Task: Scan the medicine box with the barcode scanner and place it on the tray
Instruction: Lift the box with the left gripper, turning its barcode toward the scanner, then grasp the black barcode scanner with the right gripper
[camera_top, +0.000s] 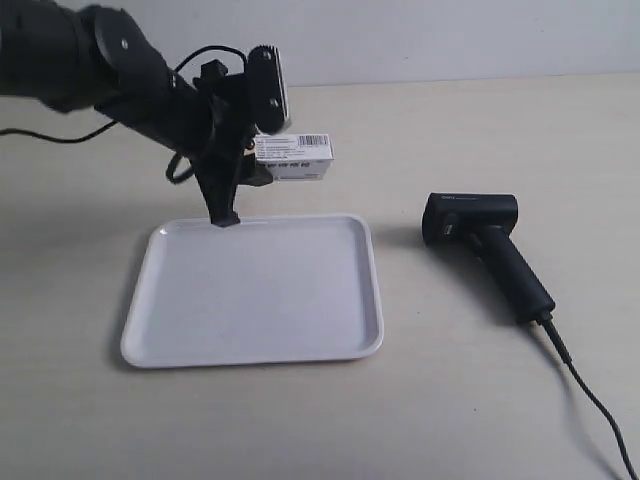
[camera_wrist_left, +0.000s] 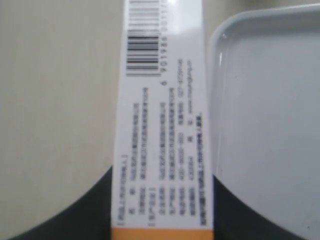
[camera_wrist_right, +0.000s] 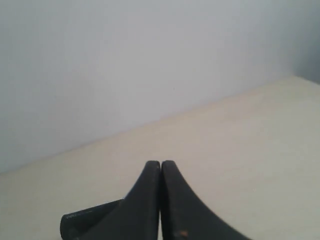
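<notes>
Currently your left tool (camera_top: 250, 170) has the medicine box (camera_top: 293, 157) pinched at its orange-banded end, jaws closed on it, holding it in the air above the far rim of the tray (camera_top: 250, 352). You see in the left wrist view that the box (camera_wrist_left: 162, 125) sticks straight out past the tool, printed face and barcode (camera_wrist_left: 141, 52) unobstructed, with the tray corner (camera_wrist_left: 220, 45) just beside it. Gripping the far end likely keeps the code clear for reading.

Your barcode scanner (camera_top: 487, 245) lies on its side on the surface (camera_top: 450, 120), well apart from the tray, head turned toward the box side, cable (camera_top: 590, 400) trailing off. Nothing holds it.

Your right tool (camera_wrist_right: 160, 167) has its jaws pressed together, empty, raised over bare surface (camera_wrist_right: 240, 150); a dark object (camera_wrist_right: 90, 222) below it may be the scanner, though you cannot confirm that. By my judgement scanning is not yet done; the box needs presenting to the scanner before going on the tray.
</notes>
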